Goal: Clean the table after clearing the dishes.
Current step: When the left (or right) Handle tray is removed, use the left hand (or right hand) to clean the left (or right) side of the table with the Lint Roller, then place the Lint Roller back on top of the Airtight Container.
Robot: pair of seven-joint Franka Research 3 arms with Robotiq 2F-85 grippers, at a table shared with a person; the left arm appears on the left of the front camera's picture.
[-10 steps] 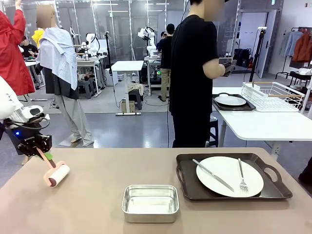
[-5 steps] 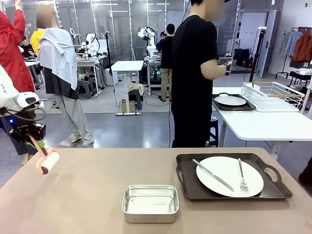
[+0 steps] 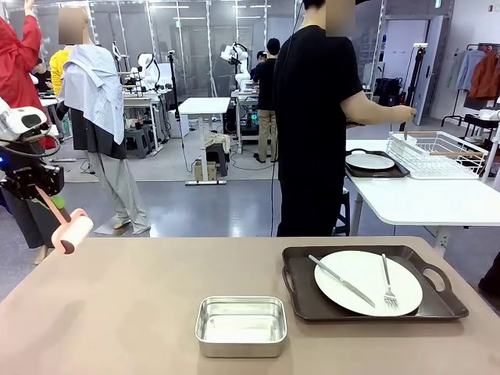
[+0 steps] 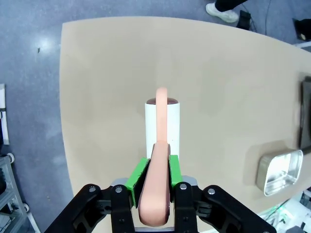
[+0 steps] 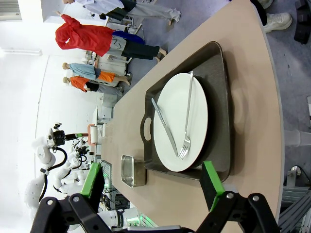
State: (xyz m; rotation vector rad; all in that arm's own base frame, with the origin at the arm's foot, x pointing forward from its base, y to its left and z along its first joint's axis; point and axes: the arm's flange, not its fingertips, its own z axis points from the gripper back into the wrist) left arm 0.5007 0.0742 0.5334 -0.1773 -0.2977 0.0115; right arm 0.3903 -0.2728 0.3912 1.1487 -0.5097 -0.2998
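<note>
My left gripper (image 3: 41, 194) hangs above the beige table's (image 3: 133, 312) far left corner, shut on the pink handle of a lint roller (image 3: 72, 232), whose white roll is in the air. From the left wrist camera the green pads clamp the handle, and the roller (image 4: 163, 124) points down at the table (image 4: 233, 82). A white plate (image 3: 367, 283) with a knife and fork lies on a dark tray (image 3: 301, 301) at the right. My right gripper (image 5: 151, 183) stands open to the right of the tray, facing that plate (image 5: 182, 121). A second plate (image 3: 369, 162) on its tray rests on the white side table.
A small square steel pan (image 3: 241, 324) sits at the table's front middle. A person in black stands beyond the far edge, one hand (image 3: 404, 114) over the wire rack (image 3: 437, 152) on the white table. The left half of the beige top is bare.
My left arm has lifted the roller off the table and drawn it up and to the left. The person has reached a hand out over the wire rack.
</note>
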